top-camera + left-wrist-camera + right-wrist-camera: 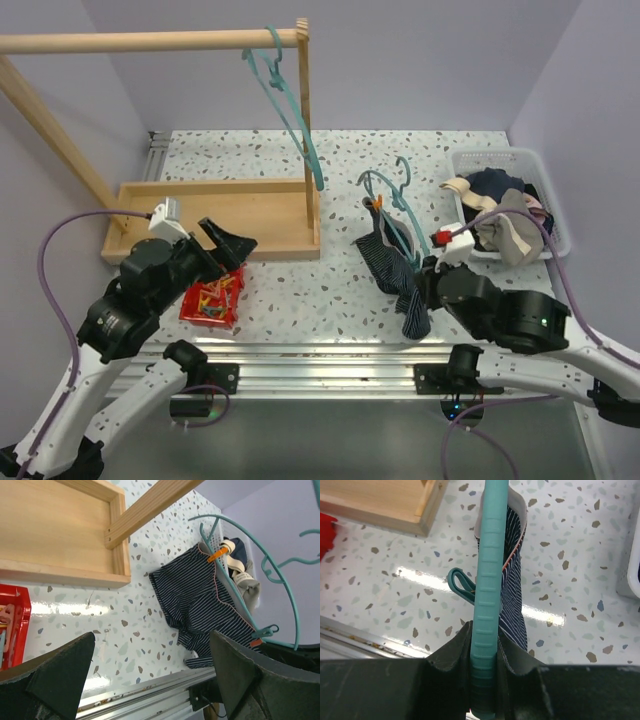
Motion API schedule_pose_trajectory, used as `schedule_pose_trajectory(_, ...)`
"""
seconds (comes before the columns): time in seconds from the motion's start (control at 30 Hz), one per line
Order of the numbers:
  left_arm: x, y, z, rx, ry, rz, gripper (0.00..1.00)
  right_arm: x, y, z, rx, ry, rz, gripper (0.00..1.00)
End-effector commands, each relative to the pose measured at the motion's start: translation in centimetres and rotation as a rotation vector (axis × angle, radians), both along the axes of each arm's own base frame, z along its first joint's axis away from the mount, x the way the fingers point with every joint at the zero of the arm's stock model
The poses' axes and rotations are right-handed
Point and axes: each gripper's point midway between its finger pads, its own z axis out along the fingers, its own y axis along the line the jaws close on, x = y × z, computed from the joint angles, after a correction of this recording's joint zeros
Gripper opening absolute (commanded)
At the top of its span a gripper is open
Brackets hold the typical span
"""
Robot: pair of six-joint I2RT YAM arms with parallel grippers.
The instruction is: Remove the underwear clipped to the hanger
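R claw pinches teal hanger; L claw spread wide at 9 o'clock. Striped undies still clipped, not off yet.

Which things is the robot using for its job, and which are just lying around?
For the job: striped underwear, teal hanger holding it, orange clip, right gripper.
Just lying around: red tray, wooden rack, spare hanger, white basket.
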Motion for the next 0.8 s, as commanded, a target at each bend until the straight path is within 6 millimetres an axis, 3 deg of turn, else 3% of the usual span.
schedule_pose_trajectory(0.0,0.4,-1.9,-0.2,-0.062,-0.026,-0.069,1.0,1.5,0.7,-2.4,-0.027,0.015,-0.136,0.0)
schedule_pose_trajectory(0.03,0.3,-2.4,-1.9,-0.057,0.008,-0.09,1.0,1.5,2.1,-2.9,0.008,0.029,-0.117,0.0)
schedule_pose_trajectory(0.1,0.5,-3.2,-2.6,-0.078,0.005,-0.12,1.0,1.3,4.1,-4.9,0.035,0.081,-0.084,0.0)
schedule_pose_trajectory(0.13,0.5,-3.4,-4.4,-0.068,0.035,-0.125,1.0,0.3,5.4,-7.4,0.052,0.158,-0.041,0.0)
schedule_pose_trajectory(0.17,0.5,-3.6,-5.1,-0.07,0.045,-0.134,1.0,0.3,7.3,-7.5,0.133,0.165,-0.01,0.0)
schedule_pose_trajectory(0.23,0.7,-3.9,-6.7,-0.068,0.06,-0.144,1.0,-0.8,8.6,-9.7,0.18,0.242,0.015,0.0)
schedule_pose_trajectory(0.33,0.7,-4.5,-8.5,-0.075,0.09,-0.161,1.0,-1.5,8.6,-11.1,0.197,0.288,-0.002,0.0)
schedule_pose_trajectory(0.57,1.5,-6.4,-10.5,-0.119,0.112,-0.2,1.0,-2.8,7.6,-11.5,0.22,0.34,-0.006,0.0)
schedule_pose_trajectory(0.77,3.2,-10.2,-10.8,-0.124,0.125,-0.218,1.0,-2.7,7.0,-11.2,0.249,0.335,-0.034,0.0)
